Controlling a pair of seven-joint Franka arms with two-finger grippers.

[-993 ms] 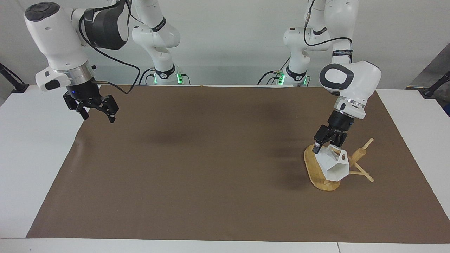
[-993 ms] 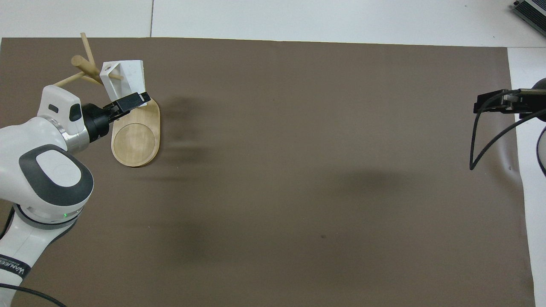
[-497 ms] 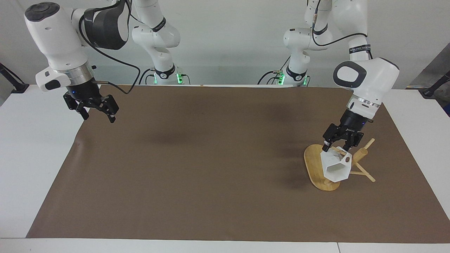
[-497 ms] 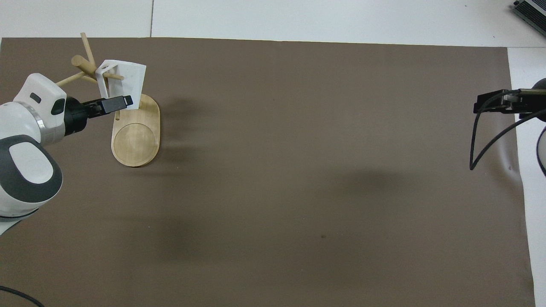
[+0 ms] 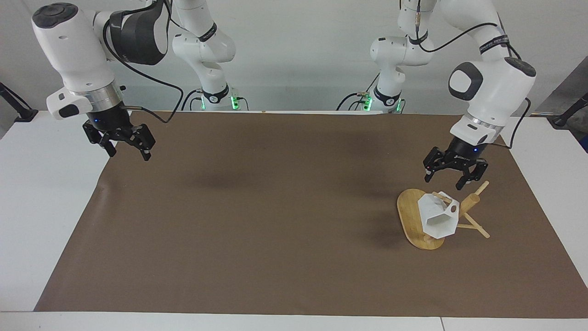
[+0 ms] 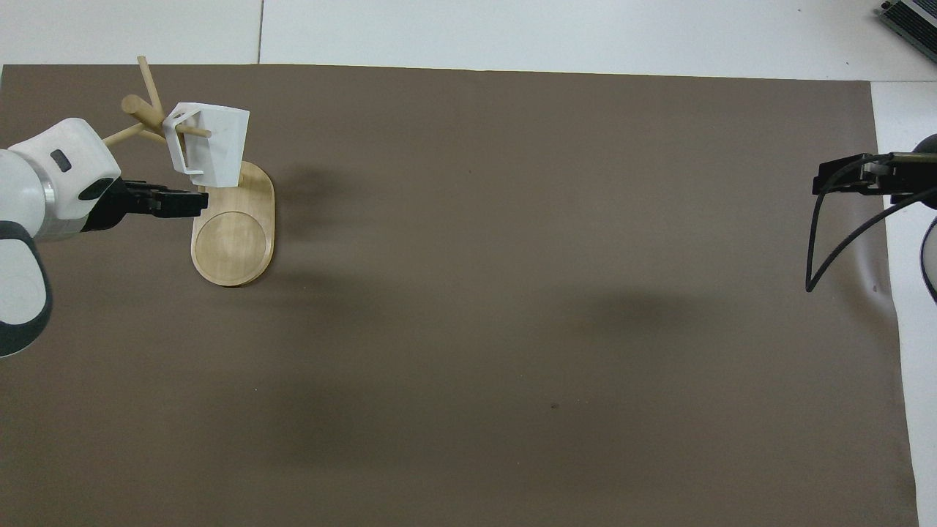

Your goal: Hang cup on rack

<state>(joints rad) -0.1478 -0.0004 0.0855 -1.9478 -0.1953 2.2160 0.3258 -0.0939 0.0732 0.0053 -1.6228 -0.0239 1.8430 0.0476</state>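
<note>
The white faceted cup (image 5: pixel 438 218) hangs by its pierced handle on a thin peg of the bamboo rack (image 5: pixel 409 216), over the rack's oval base. In the overhead view the cup (image 6: pixel 214 146) sits on the peg above the rack's base (image 6: pixel 234 241). My left gripper (image 5: pixel 449 179) is open and empty, raised above the rack and clear of the cup; it also shows in the overhead view (image 6: pixel 194 205). My right gripper (image 5: pixel 128 154) is open and empty, and waits in the air over the mat's edge at the right arm's end; it also shows in the overhead view (image 6: pixel 831 179).
A brown mat (image 5: pixel 257 220) covers most of the white table (image 5: pixel 41 197). The rack's other pegs (image 5: pixel 480 187) stick out from the post toward the left arm's end of the table.
My left gripper has lifted up and away from the rack. The cup has settled on the peg. The right arm has not moved.
</note>
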